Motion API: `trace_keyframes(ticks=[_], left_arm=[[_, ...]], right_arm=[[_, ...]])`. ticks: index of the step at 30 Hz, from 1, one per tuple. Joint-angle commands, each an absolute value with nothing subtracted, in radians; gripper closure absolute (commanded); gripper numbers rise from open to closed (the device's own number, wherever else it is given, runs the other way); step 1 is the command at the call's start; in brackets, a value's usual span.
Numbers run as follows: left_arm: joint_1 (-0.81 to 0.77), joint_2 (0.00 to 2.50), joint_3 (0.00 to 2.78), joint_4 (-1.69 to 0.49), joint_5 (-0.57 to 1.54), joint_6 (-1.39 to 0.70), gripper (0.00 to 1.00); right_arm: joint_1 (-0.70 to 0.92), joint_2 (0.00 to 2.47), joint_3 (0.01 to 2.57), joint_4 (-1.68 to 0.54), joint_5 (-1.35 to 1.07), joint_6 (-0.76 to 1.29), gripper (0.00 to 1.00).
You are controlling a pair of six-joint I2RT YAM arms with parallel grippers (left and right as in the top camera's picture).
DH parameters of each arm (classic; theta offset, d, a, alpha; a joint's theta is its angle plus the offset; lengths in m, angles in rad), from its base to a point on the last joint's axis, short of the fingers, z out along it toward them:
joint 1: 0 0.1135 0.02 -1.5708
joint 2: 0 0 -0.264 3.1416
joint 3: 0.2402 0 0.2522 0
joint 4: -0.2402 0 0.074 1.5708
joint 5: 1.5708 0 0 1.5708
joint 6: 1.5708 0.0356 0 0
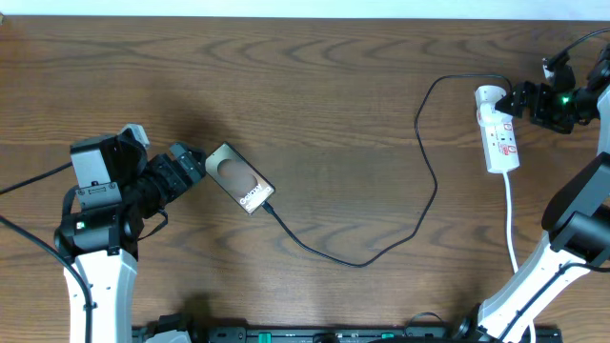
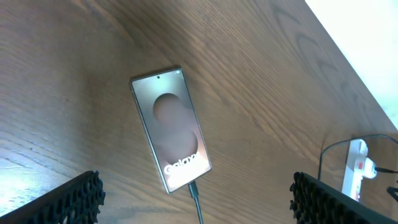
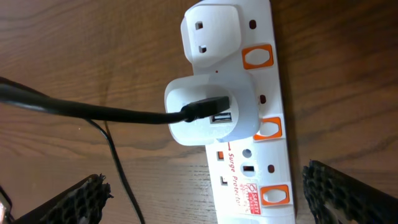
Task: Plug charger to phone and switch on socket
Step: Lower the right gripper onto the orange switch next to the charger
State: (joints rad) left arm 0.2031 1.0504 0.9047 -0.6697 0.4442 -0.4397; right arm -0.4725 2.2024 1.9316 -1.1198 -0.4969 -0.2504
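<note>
The phone (image 1: 240, 179) is laid on the bench (image 1: 334, 57) at nine o'clock, and the charger (image 1: 362, 263) is seen joined to its five-o'clock end. The left gripper (image 1: 197, 164) is held apart just beside the phone, at its ten o'clock. The socket (image 1: 501, 138) is placed at two o'clock. The right gripper (image 1: 519, 99) is spread apart near the socket's adapter (image 3: 211, 109).

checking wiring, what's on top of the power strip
A white adapter sits on the socket, the charger plugged into it, a second white block beside it. The outlet beneath is empty.
</note>
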Motion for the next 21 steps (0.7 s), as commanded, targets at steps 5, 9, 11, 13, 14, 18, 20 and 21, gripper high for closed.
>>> trace_keyframes(ticks=[5,9,11,13,14,18,20,21], left_arm=[[0.208,1.052,0.903,-0.669,0.424,-0.419,0.04],[0.208,1.052,0.903,-0.669,0.424,-0.419,0.04],[0.208,1.052,0.903,-0.669,0.425,-0.419,0.04],[0.208,1.052,0.903,-0.669,0.425,-0.419,0.04],[0.208,1.052,0.903,-0.669,0.425,-0.419,0.04],[0.208,1.052,0.903,-0.669,0.425,-0.419,0.04],[0.208,1.052,0.903,-0.669,0.425,-0.419,0.04],[0.208,1.052,0.903,-0.669,0.425,-0.419,0.04]], right_arm=[[-0.463,2.225,1.934,-1.113,-0.496,-0.239,0.01],[-0.462,2.261,1.934,-1.113,-0.501,-0.239,0.01],[-0.462,2.277,1.934,-1.116,-0.500,-0.239,0.01],[-0.461,2.291,1.934,-1.116,-0.508,-0.239,0.01],[-0.459,2.295,1.934,-1.116,-0.508,-0.239,0.01],[-0.450,2.303,1.934,-1.113,-0.508,-0.239,0.01],[-0.442,2.305,1.934,-1.110,-0.508,-0.239,0.01],[-0.438,2.305,1.934,-1.108,-0.508,-0.239,0.01]])
